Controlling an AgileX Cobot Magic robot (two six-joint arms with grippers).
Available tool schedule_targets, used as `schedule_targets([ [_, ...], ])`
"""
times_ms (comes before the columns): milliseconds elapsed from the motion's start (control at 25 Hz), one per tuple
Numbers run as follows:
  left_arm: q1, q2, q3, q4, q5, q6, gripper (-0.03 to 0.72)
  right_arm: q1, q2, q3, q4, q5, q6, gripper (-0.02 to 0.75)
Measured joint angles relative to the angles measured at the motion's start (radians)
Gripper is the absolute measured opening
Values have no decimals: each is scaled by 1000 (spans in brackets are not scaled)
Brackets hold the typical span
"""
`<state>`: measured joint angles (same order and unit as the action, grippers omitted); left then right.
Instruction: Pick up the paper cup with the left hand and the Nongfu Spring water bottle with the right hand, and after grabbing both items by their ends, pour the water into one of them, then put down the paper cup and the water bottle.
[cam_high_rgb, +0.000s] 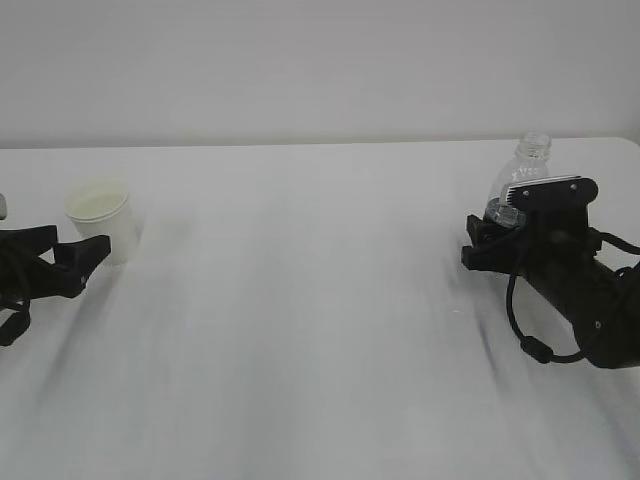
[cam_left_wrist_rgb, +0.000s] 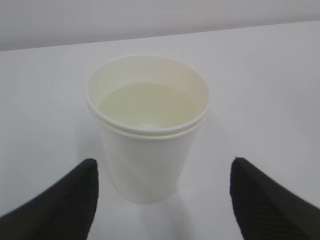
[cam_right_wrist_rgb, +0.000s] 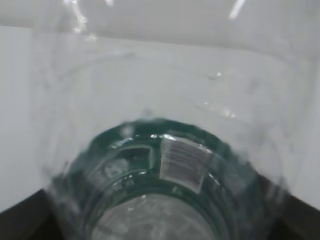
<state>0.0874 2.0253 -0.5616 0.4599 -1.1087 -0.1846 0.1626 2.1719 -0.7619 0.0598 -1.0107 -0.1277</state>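
The paper cup stands upright on the white table at the far left, with pale yellowish water in it. My left gripper sits low just in front of the cup. In the left wrist view the cup stands between and beyond the left gripper, which is open, both black fingertips well clear of its sides. At the right, the Nongfu Spring water bottle stands upright between my right gripper's jaws. Its clear body fills the right wrist view; whether the fingers press it does not show.
The table's back edge meets a plain pale wall. The right arm's body and looping cable lie low over the table at the right edge.
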Motion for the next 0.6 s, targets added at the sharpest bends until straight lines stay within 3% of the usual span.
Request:
schedule_targets([
  [600,0,0,0,1,0,0,587,0,-2,44,0,-40,2,575],
])
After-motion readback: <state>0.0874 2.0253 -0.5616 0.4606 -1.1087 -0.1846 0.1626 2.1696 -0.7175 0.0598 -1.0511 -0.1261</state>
